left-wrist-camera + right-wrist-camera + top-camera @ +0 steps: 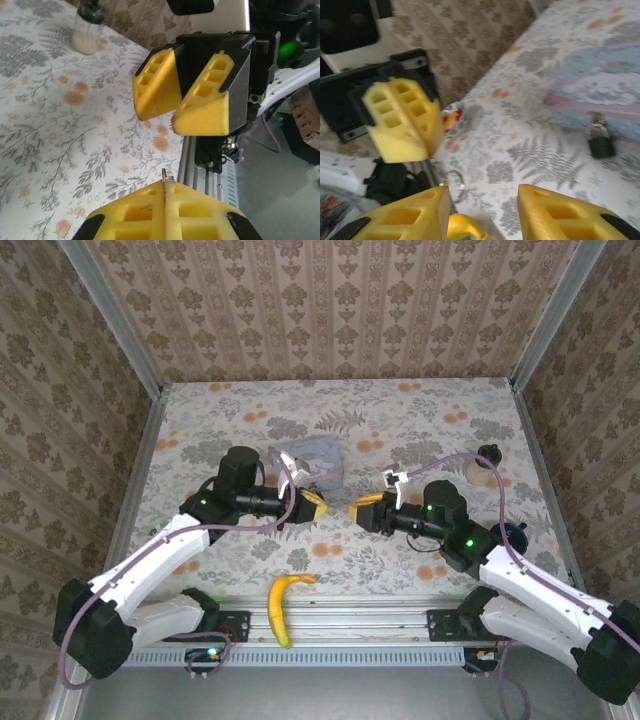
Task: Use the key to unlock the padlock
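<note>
Padlock (600,141): small, near-black squarish body with a pale metal shackle. It stands upright on the floral counter (530,125), at 3 o'clock in the right wrist view, just at the 6 o'clock edge of the pale blue tin (600,85).

Key (164,176): thin dark metal sliver with a small wire ring, pinched edge-on in the closed left pincer (165,187), its tip pointing to 12 o'clock.

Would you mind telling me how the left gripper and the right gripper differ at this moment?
The left gripper is shut, while the right gripper stands open. The left gripper pinches the key, whose thin metal tip pokes out between its fingers; the right gripper has nothing between its fingers. Both have yellow fingers, hang above the table and point at each other.
</note>
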`<state>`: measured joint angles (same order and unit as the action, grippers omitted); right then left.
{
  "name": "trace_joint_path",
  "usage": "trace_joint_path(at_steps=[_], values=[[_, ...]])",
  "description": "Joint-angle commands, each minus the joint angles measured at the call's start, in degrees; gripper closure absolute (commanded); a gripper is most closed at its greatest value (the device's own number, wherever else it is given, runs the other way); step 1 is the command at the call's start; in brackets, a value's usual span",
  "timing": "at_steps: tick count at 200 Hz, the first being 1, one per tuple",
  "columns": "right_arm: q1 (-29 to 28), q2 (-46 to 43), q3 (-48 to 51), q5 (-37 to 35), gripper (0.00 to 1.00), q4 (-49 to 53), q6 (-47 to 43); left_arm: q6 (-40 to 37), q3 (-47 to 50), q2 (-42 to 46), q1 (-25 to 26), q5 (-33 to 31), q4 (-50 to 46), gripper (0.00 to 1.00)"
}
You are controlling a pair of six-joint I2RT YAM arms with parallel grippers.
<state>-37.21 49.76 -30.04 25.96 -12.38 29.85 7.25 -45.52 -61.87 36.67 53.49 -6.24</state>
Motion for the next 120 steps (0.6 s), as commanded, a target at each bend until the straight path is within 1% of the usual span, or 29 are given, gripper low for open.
trace_joint_path(at_steps=[1,19,61,120], values=[[0.2,0.1,-1.2,8.3,0.59,-3.9,-1.4,-0.6,-0.3,1.0,-0.1,4.5,2.6,1.0],[0.2,1.7,-2.5,10.9,0.59,-4.5,-0.9,0.0,0.1,1.1,0.0,5.2,3.4,1.0],[0.2,5.6,-5.3,14.3,0.6,-4.7,-0.8,1.8,1.0,1.5,0.4,5.7,6.0,1.0],[0.2,8.1,-6.3,15.7,0.65,-5.5,-0.2,3.1,1.2,1.0,0.3,5.1,7.0,1.0]])
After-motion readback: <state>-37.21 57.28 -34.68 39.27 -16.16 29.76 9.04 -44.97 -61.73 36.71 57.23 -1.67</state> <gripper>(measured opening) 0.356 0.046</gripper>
